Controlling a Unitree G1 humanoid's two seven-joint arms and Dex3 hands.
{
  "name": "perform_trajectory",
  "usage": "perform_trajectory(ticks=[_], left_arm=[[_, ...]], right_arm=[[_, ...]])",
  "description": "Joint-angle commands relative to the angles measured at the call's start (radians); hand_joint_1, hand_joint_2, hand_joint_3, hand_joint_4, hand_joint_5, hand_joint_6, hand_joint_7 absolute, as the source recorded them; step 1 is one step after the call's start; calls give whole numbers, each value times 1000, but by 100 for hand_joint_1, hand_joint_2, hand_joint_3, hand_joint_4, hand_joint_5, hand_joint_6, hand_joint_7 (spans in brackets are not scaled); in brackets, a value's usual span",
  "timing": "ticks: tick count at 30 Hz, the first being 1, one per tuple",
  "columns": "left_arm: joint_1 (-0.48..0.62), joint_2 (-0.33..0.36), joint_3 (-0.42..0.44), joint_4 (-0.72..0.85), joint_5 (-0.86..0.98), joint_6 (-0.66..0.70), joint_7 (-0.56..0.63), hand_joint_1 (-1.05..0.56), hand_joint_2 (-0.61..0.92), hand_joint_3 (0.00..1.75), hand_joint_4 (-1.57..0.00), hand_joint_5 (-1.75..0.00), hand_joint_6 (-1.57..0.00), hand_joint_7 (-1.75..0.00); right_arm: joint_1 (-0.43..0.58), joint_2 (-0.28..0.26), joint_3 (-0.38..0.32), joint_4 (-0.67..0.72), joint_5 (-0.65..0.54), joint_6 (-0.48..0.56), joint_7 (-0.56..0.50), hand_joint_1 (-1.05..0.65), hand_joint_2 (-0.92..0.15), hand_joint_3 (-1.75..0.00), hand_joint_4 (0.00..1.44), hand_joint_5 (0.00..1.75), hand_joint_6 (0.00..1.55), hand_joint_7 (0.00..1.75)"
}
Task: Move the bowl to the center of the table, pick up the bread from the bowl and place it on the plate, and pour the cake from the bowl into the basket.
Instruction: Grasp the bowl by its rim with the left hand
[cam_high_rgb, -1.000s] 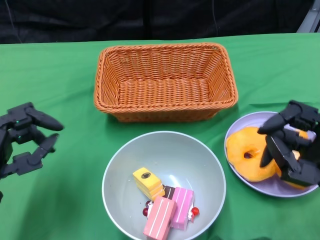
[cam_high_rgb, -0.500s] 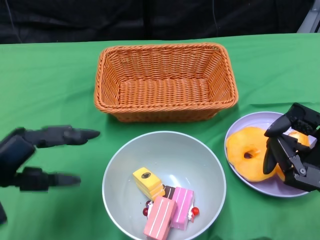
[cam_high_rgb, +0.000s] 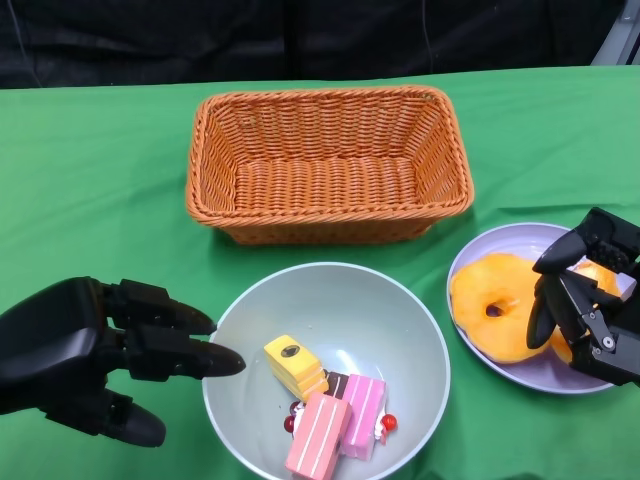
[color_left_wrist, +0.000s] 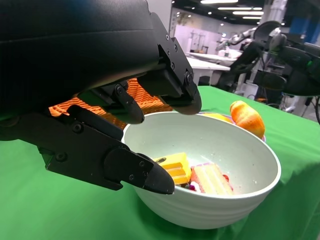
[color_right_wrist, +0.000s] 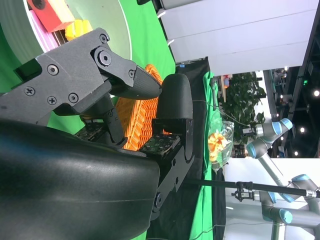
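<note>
Reaching open-fingered, left hand (cam_high_rgb: 95, 360) just beside bowl (cam_high_rgb: 400, 320) rim, holding nothing; right hand (cam_high_rgb: 590, 310) nearly closed, empty over plate (cam_high_rgb: 500, 245).

A green table (cam_high_rgb: 100, 170) carries basket (cam_high_rgb: 328, 160), bowl (cam_high_rgb: 395, 325) and plate (cam_high_rgb: 520, 245).

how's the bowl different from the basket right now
The bowl is round, smooth and pale grey-green; the basket is rectangular, woven and orange. The bowl holds cake pieces, yellow and pink; the basket holds nothing. The bowl sits nearest the robot with the left hand open at its rim; the basket lies farther back, with no hand near it. Both rest upright on the green cloth.
</note>
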Motion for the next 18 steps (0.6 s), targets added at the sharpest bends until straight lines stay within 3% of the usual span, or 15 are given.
perform_trajectory(ticks=[1, 5, 14, 18], left_arm=[[-28, -4, 25, 13, 77, -45, 62, -49, 80, 0, -80, -12, -77, -5], [-42, -15, 21, -27, 206, -54, 165, -40, 79, 0, -90, -13, -86, -6], [-67, -21, 21, -72, 535, -46, 417, -44, 85, 2, -97, -9, -94, -4], [-70, 10, -49, -127, 705, 31, 612, -48, 87, 2, -96, -7, -94, -2]], right_arm=[[5, 2, -14, -12, 8, 12, -7, -8, -67, -100, 71, 172, 63, 144], [6, 12, -13, -17, 16, 27, -12, -8, -67, -98, 70, 171, 64, 141], [8, 22, -5, -29, -4, 34, -32, -8, -67, -98, 70, 172, 64, 141], [4, 29, -4, -21, -8, 25, -27, -8, -65, -100, 70, 174, 64, 143]])
